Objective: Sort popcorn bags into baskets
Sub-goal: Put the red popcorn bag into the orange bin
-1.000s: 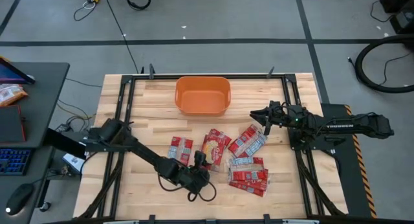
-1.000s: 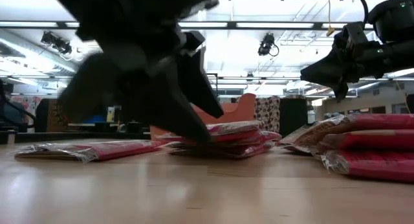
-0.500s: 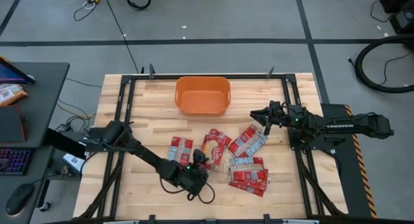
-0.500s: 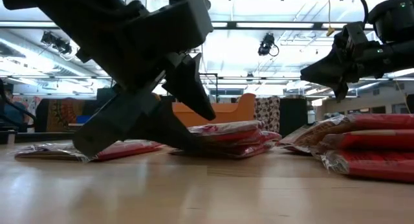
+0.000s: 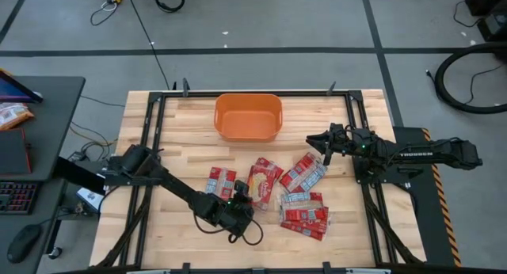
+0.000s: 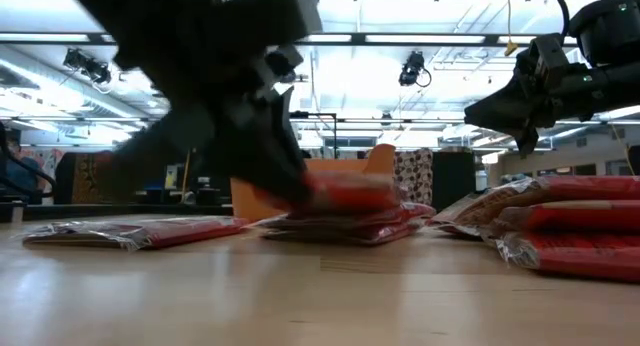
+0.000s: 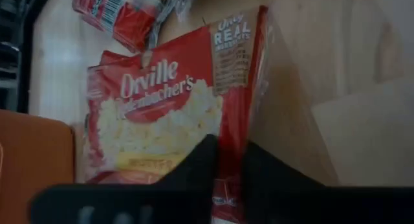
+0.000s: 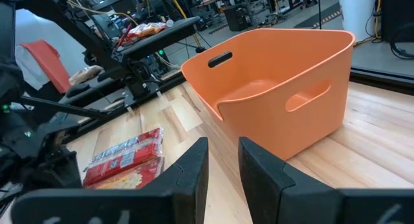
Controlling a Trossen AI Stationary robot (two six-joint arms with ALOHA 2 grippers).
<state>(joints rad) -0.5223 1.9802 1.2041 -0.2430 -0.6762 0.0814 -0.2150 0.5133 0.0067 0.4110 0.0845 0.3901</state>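
An orange basket [image 5: 248,116] stands at the table's far middle. Several red popcorn bags lie on the wood: one [image 5: 221,181] left of centre, one [image 5: 263,181] in the middle, one [image 5: 303,171] to its right, and a pile [image 5: 305,215] near the front. My left gripper [image 5: 240,201] is shut on the middle bag [image 7: 168,114] at its near end. My right gripper [image 5: 317,139] hangs above the table to the right of the basket, slightly open and holding nothing; its wrist view faces the basket [image 8: 278,94]. My left gripper pinches the middle bag's near short edge [image 7: 229,143] between its two fingers [image 7: 197,162]. The fingers slant down at it from the table's near left. The bag lies printed side up, its near end bent up off another red packet [image 7: 107,56] under it.
Black frame rails [image 5: 150,131] run along the table's left and right sides and its far edge. The right arm [image 5: 412,154] reaches in from the right edge. A bare strip of wood lies between the basket and the bags.
My left gripper, which stood wide open astride the middle bag's near end, has moved slightly toward the bag and shut on that end. The bag's near end has been pulled up a little.
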